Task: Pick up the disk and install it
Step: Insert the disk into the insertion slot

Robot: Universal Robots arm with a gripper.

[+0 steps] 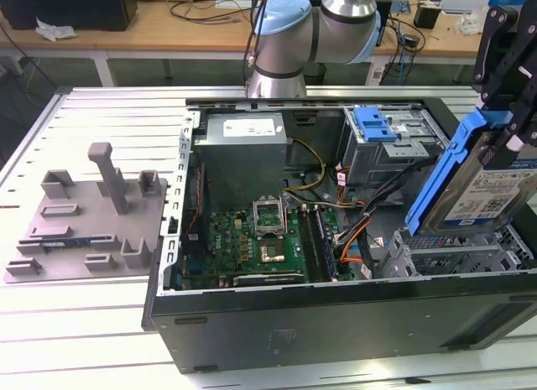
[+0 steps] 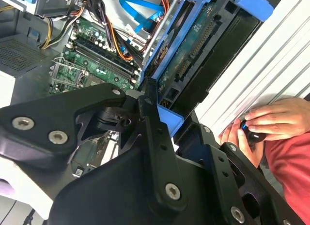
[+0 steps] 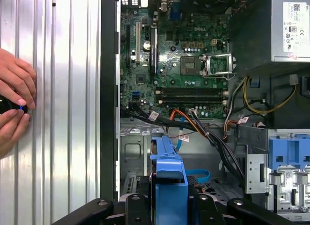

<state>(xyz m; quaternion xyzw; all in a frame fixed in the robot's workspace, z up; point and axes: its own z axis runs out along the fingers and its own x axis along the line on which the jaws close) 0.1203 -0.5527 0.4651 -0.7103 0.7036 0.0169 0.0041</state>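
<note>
The claw [image 1: 508,126] is opening on the disk [image 1: 497,189], which is still between its fingers at the blue bracket [image 1: 449,176] that frames it. In the exterior view the disk hangs tilted, label towards the camera, over the end of the open computer case [image 1: 336,323] at the exterior view's right. Its lower edge is close above the grey metal bays [image 1: 457,256] there (whether it touches them I cannot tell), and it is not seated in any of them.

In the second wrist view the claw's [image 2: 164,119] black fingers lie against the bracket, and the disk [image 2: 198,51] shows its green circuit-board underside. In the first wrist view the disk [image 3: 167,162] is seen edge-on, rising from the claw [image 3: 169,205] above the case floor, with the motherboard [image 3: 179,65] beyond it.

Inside the case, the motherboard [image 1: 252,239] sits in the middle, the power supply [image 1: 243,147] behind it, and the grey drive cage [image 1: 394,151] with its blue latch stands in the far corner, apart from the disk. The arm [image 1: 310,38] reaches in from behind the case.

The case rests on a ribbed metal bench [image 1: 101,331]. A grey fixture [image 1: 92,214] lies on the bench at the exterior view's left, well apart from the claw. A person's hands [image 3: 14,104] rest on the bench just beside the case, closed round a small dark object with a blue spot.
</note>
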